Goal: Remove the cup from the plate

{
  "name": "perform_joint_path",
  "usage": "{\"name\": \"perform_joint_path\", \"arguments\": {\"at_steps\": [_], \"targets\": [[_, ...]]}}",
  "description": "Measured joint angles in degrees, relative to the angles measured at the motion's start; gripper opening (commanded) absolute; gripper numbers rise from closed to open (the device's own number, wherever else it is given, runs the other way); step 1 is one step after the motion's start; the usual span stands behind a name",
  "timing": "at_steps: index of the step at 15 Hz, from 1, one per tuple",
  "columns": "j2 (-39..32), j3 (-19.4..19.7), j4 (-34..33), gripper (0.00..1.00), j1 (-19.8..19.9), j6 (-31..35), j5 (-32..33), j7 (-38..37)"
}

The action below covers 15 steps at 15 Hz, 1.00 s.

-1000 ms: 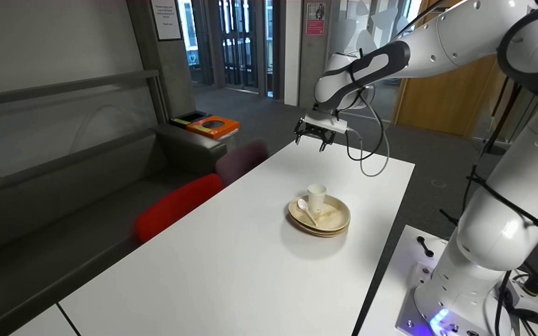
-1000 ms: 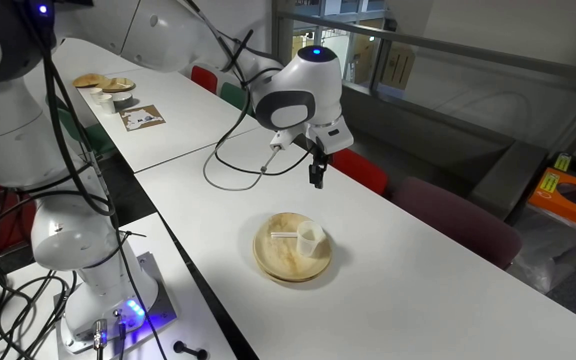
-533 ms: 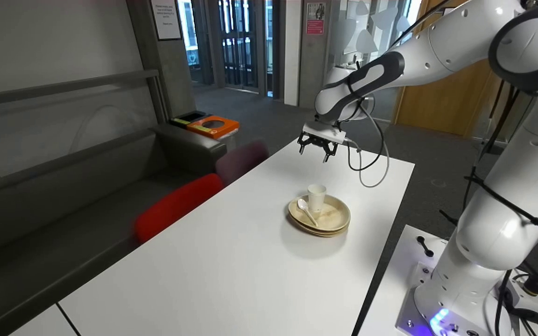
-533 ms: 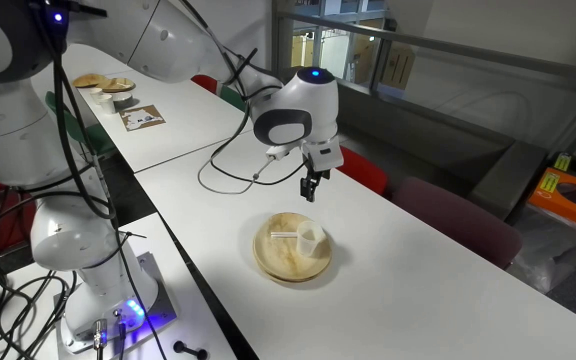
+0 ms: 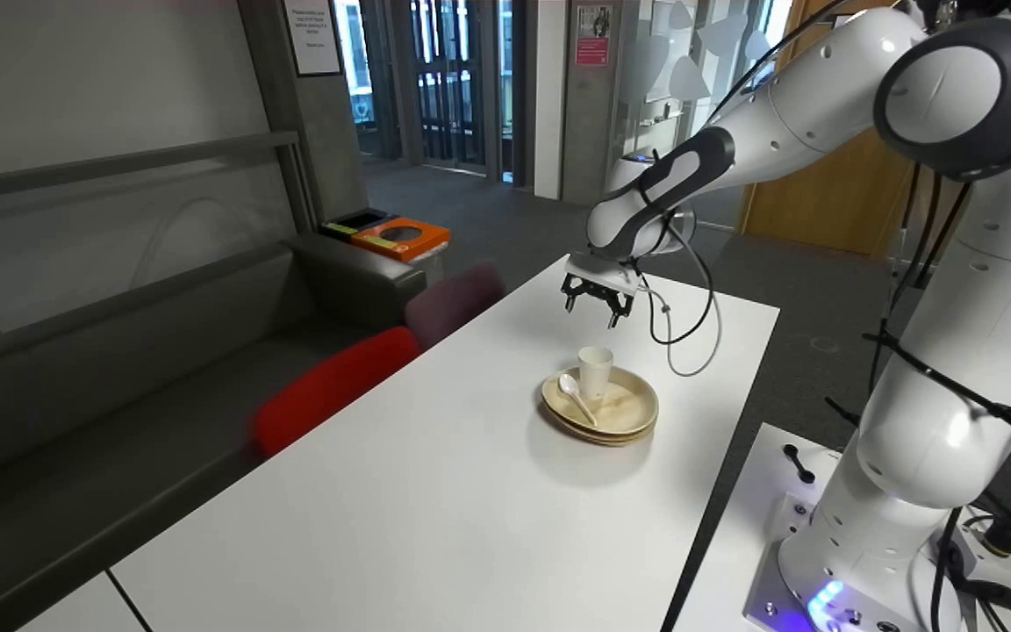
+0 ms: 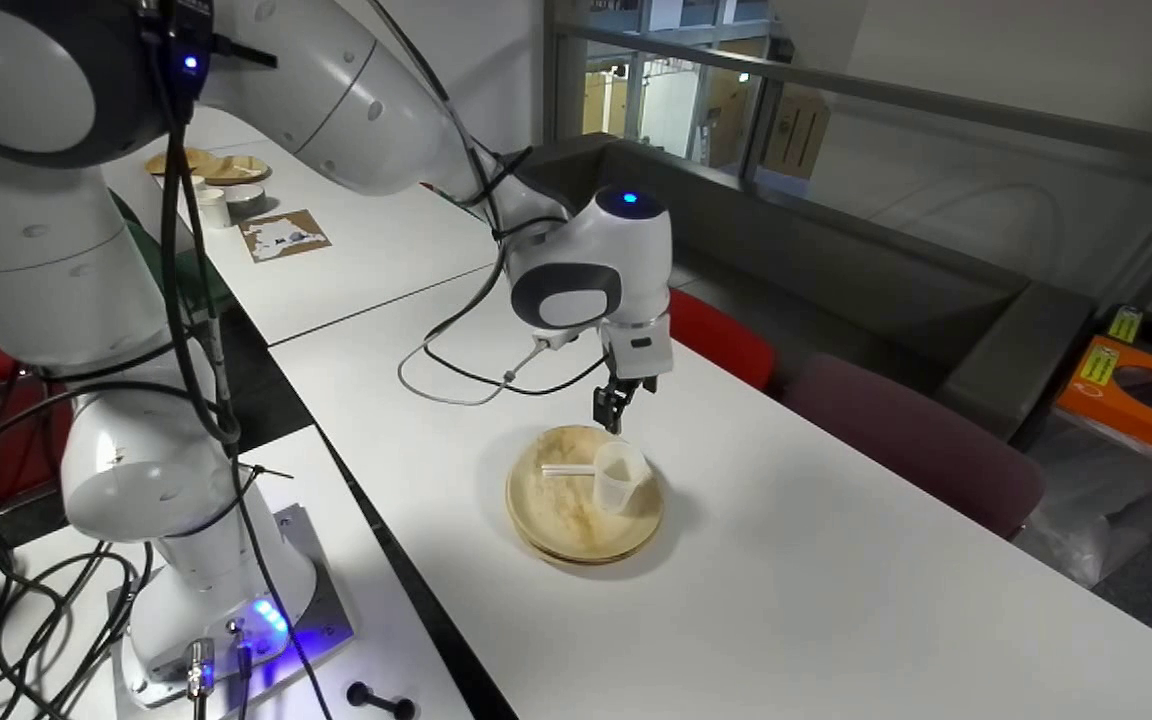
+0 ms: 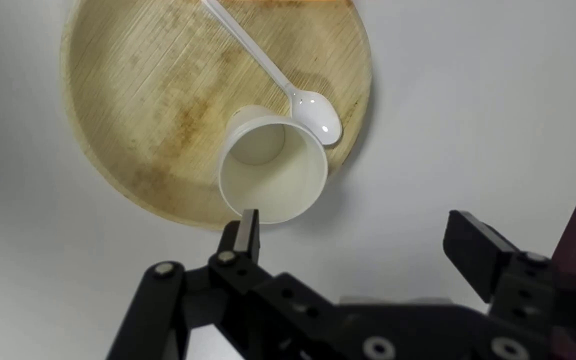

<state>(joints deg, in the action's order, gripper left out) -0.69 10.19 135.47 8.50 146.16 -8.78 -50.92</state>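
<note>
Cup upright on plate

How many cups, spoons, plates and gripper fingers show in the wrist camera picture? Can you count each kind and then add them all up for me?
Cup: 1
Spoon: 1
Plate: 1 (the top one; this view hides what's underneath)
Gripper fingers: 2
Total: 5
</note>
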Motion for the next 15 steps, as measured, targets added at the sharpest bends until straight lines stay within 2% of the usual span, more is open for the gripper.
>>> {"name": "perform_joint_path", "arguments": {"at_steps": [6, 15], "targets": [[-5.9, 0.1, -0.3, 1.00, 0.0, 3.4, 0.0, -0.5], [-8.1, 0.2, -0.6, 1.00, 0.0, 0.4, 0.0, 0.0]]}}
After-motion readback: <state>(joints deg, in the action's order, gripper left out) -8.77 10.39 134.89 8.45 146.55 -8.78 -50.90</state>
